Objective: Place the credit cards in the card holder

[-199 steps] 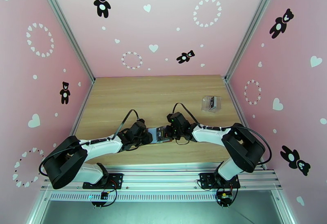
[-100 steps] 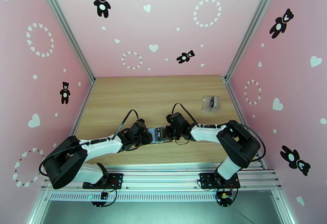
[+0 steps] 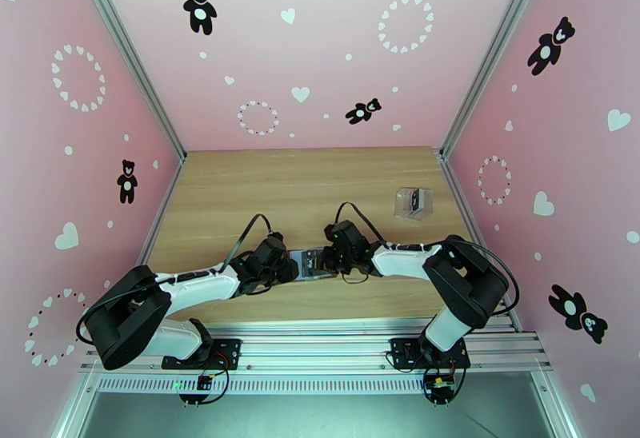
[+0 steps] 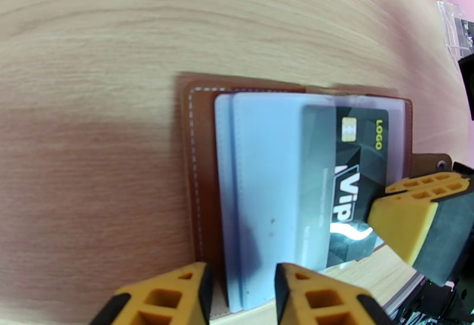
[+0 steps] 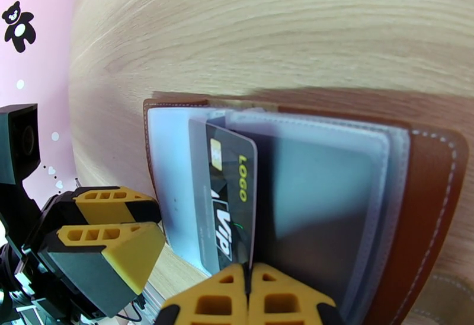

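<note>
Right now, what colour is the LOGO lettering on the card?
Yellow-green, on the black credit card; clearest in the right wrist view.

Lab test cell: alu-frame [image 3: 128,52], pink walls [image 3: 336,48]

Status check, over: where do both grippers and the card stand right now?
Left gripper open at card holder's edge. Right gripper shut on credit card, card partway into a sleeve. Nothing blocking.

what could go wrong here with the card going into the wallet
1. The credit card is only partly inside a see-through pocket of the card holder. Its free edge could catch the pocket lip and bend instead of sliding further.
2. The left hand is open at the near edge of the pocket sleeves, so a push may drag the card holder across the table.
3. The right hand grips the card by its edge, so the card might slip or tilt.
</note>
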You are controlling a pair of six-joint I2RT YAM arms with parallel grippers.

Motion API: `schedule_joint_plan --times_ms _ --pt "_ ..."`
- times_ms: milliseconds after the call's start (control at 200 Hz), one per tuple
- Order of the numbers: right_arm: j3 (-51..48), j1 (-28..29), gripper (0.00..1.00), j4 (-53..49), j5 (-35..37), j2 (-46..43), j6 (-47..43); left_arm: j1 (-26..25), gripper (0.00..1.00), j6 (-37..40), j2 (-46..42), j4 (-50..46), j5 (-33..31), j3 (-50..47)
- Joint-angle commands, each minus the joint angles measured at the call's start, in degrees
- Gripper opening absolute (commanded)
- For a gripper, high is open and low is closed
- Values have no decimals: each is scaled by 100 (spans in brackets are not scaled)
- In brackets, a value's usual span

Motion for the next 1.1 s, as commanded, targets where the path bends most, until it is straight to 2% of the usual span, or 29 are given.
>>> schedule_joint_plan --times_ms 0,400,1096 --pt "45 98 0 -346 114 185 40 31 35 46 91 -39 37 -30" --pt "585 98 35 -1486 682 -300 -389 31 35 38 22 -54 23 -58" --pt "1365 178 35 -1995 724 421 -345 24 35 85 39 -105 14 -14"
